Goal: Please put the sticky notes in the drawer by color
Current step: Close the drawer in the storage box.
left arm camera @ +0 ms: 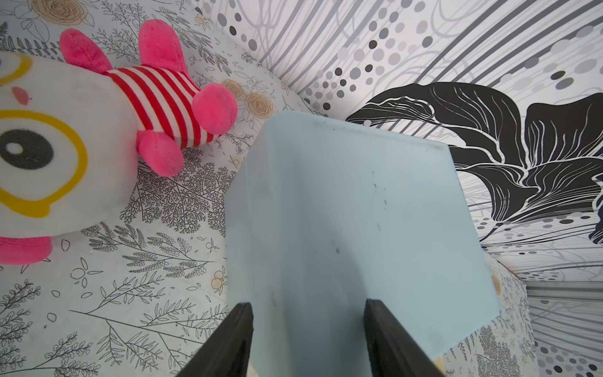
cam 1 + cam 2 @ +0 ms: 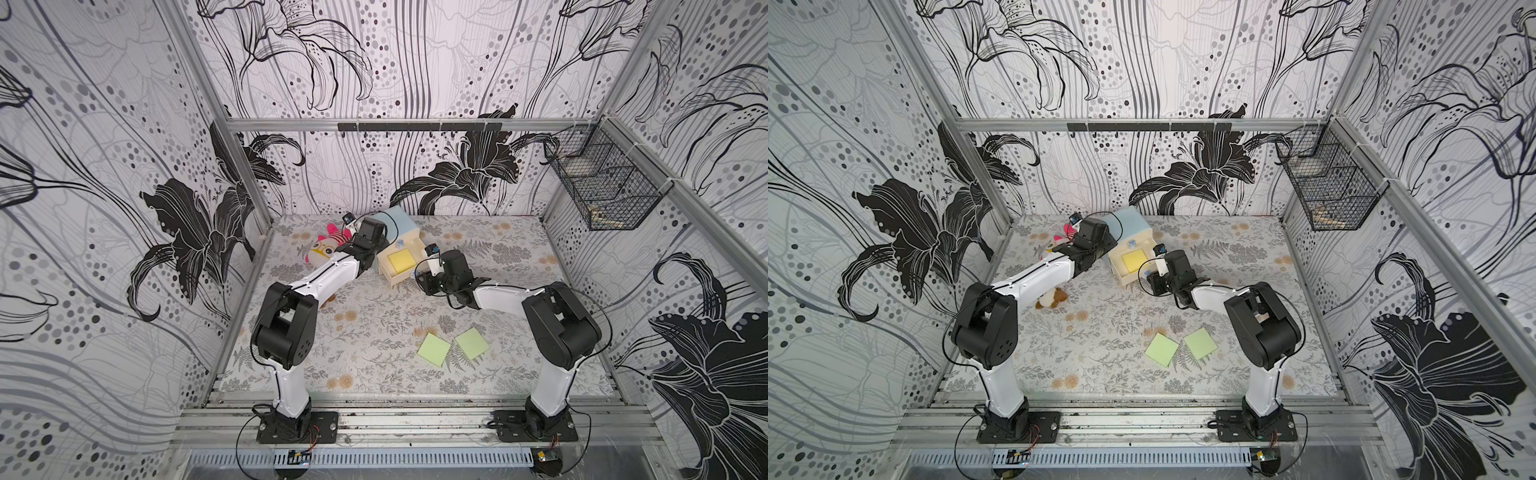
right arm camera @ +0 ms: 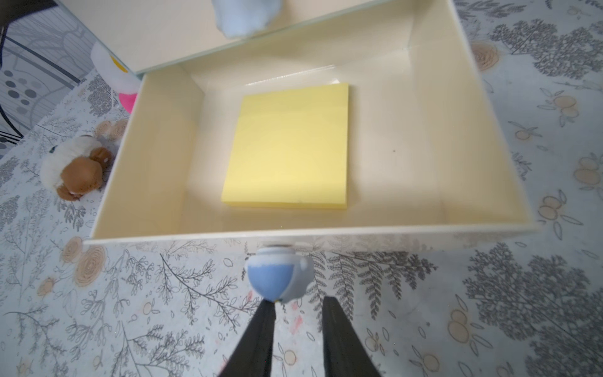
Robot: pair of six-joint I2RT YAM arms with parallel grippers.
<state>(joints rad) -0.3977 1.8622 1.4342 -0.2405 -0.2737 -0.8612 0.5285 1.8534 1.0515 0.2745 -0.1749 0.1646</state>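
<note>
The left fingers [image 1: 231,342] stand apart in the left wrist view, straddling an edge of the pale-blue drawer chest [image 1: 342,212]; whether they clamp it cannot be told. This view alone gives the chest's plain blue shell close up, lightly scuffed. Near it, but apart, a white plush toy [image 1: 156,104] with pink limbs and a red-striped body lies on the floral bench [image 1: 130,310].

In the right wrist view, the right fingers [image 3: 337,342] are drawn close, with a narrow gap and bare bench showing between them. One tip is at the blue knob [image 3: 275,277] of the open drawer [image 3: 150,156]. Only here is the cream drawer's inside plain: a square yellow pad [image 3: 290,147] lies flat on its floor, clear of all four walls. Above is a closed cream front. A small brown-and-white plush [image 3: 78,169] lies just beside the drawer's side wall.

Both top views set the whole scene. The chest [image 2: 399,220] stands askew at the back of the bench, with the left arm at its side and the right arm at the drawer's front. The yellow square [image 2: 1133,262] shows small inside the drawer. Only these views show a green pad [image 2: 433,350] and a second green pad [image 2: 472,342], lying flat near the front, just beside each other and well apart from the chest. A black wire basket [image 2: 606,187] hangs on the right wall.
</note>
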